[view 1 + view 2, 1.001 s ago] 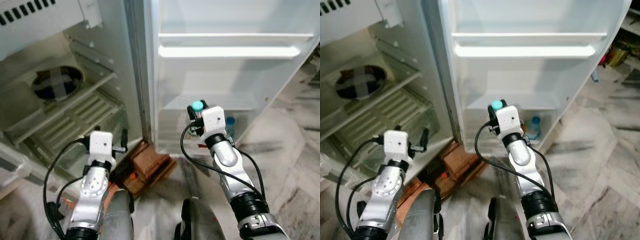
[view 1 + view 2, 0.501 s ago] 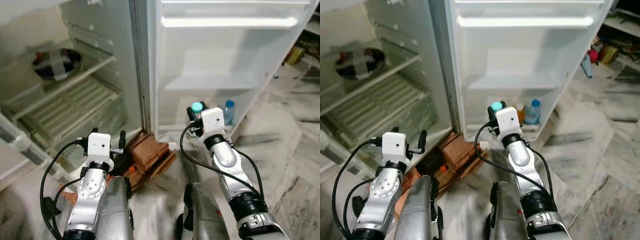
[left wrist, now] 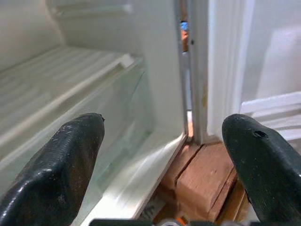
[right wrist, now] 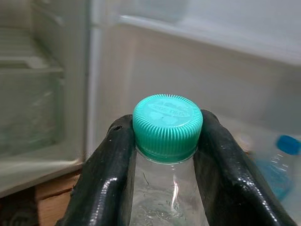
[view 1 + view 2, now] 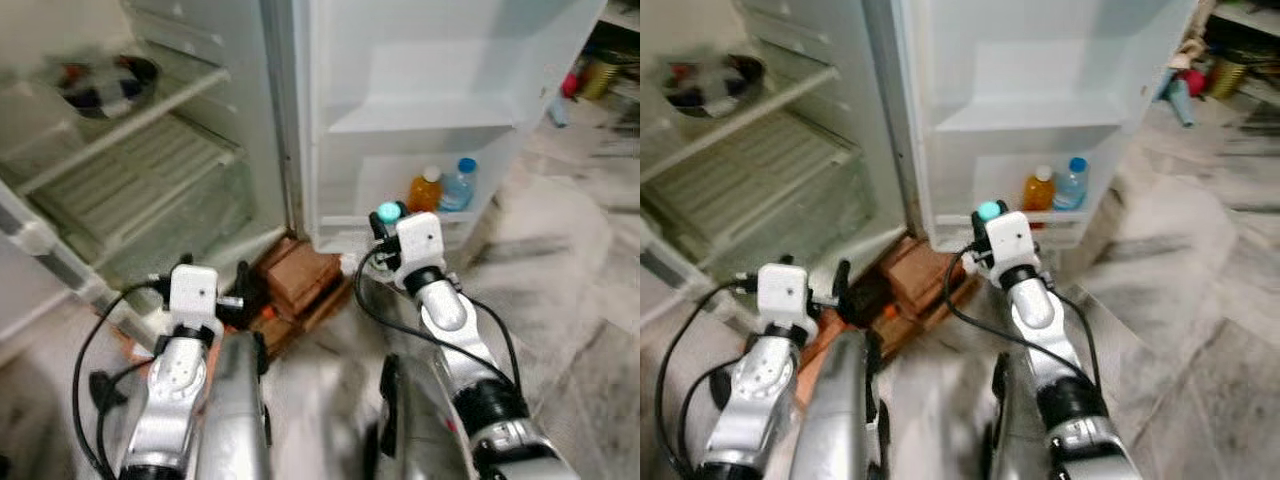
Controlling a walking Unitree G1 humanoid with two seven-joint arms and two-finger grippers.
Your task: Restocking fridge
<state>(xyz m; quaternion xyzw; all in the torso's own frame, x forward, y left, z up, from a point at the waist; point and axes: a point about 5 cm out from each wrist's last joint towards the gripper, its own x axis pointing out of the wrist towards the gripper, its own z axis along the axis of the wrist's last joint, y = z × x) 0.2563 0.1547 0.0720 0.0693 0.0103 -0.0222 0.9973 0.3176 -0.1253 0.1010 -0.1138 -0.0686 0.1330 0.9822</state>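
My right gripper (image 4: 164, 155) is shut on the neck of a clear bottle with a teal cap (image 4: 168, 123); the cap (image 5: 388, 212) sits just in front of the open fridge door's bottom shelf (image 5: 395, 218). That shelf holds an orange juice bottle (image 5: 424, 188) and a blue-capped water bottle (image 5: 459, 185). My left gripper (image 3: 162, 155) is open with nothing between its fingers, low before the fridge's glass-fronted bottom compartment (image 3: 94, 117). A dark bowl (image 5: 105, 82) rests on a fridge shelf at upper left.
Stacked red bricks (image 5: 300, 285) prop the fridge base between the arms. White-edged shelves (image 5: 130, 170) fill the fridge body. Marble floor (image 5: 560, 290) spreads to the right, with clutter (image 5: 1200, 70) at the far right.
The camera has tilted down and drawn nearer, so the fridge has slid up the picture; the door's bottom shelf with two bottles now shows fully. Both arms have moved lower.
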